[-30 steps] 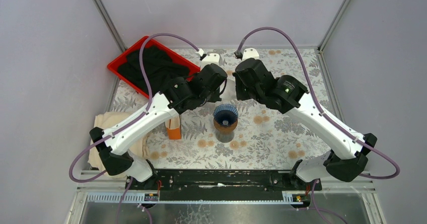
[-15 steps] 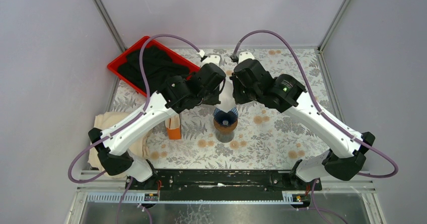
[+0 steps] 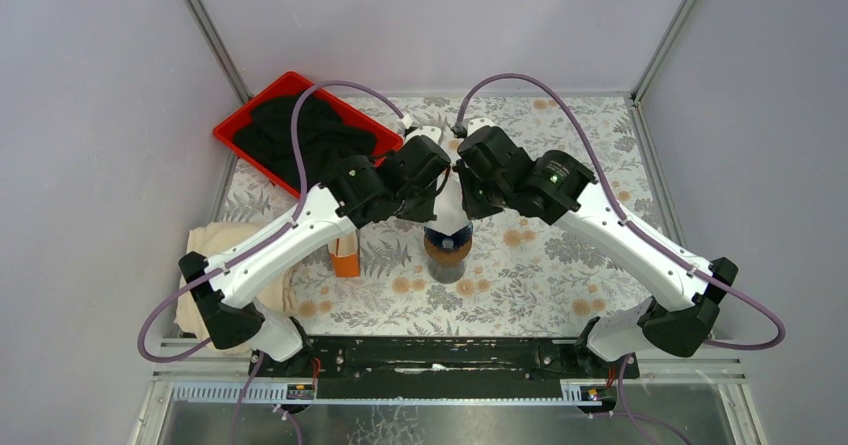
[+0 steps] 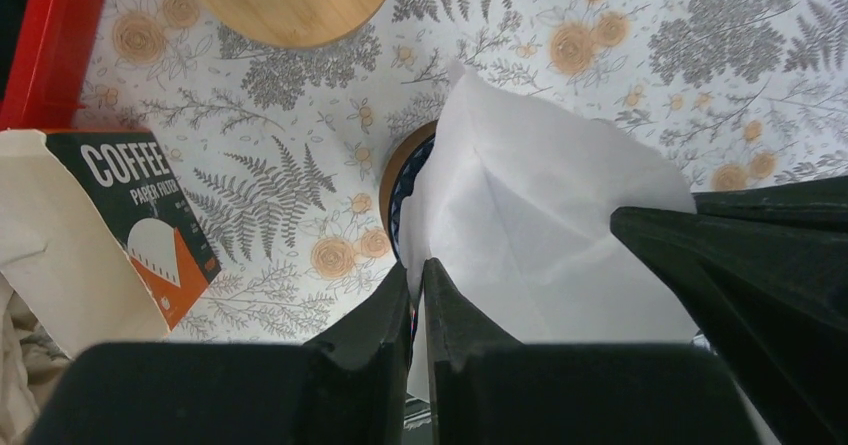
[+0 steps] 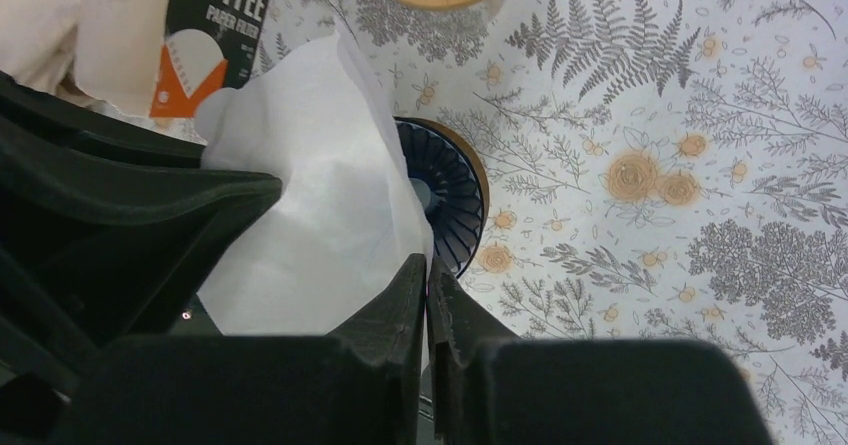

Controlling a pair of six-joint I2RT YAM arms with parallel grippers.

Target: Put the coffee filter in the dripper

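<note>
The white paper coffee filter (image 3: 450, 207) hangs spread between both grippers, right over the dripper (image 3: 447, 238). The dripper is dark blue and ribbed, with a wooden ring, and sits on a clear glass jar. In the left wrist view my left gripper (image 4: 420, 270) is shut on the coffee filter's (image 4: 540, 215) near edge, and only the dripper's rim (image 4: 405, 190) shows beside the paper. In the right wrist view my right gripper (image 5: 427, 265) pinches the opposite edge of the coffee filter (image 5: 320, 195). The filter's lower tip reaches into the dripper's bowl (image 5: 450, 190).
A coffee-filter box (image 3: 345, 255) stands left of the dripper beside a beige cloth (image 3: 215, 255). A red tray (image 3: 232, 125) holding black fabric lies at the back left. A round wooden-rimmed object (image 4: 290, 5) sits on the floral tablecloth behind the dripper.
Both grippers have come lower over the dripper. The filter now covers most of the dripper's opening, which showed fully one second ago.
</note>
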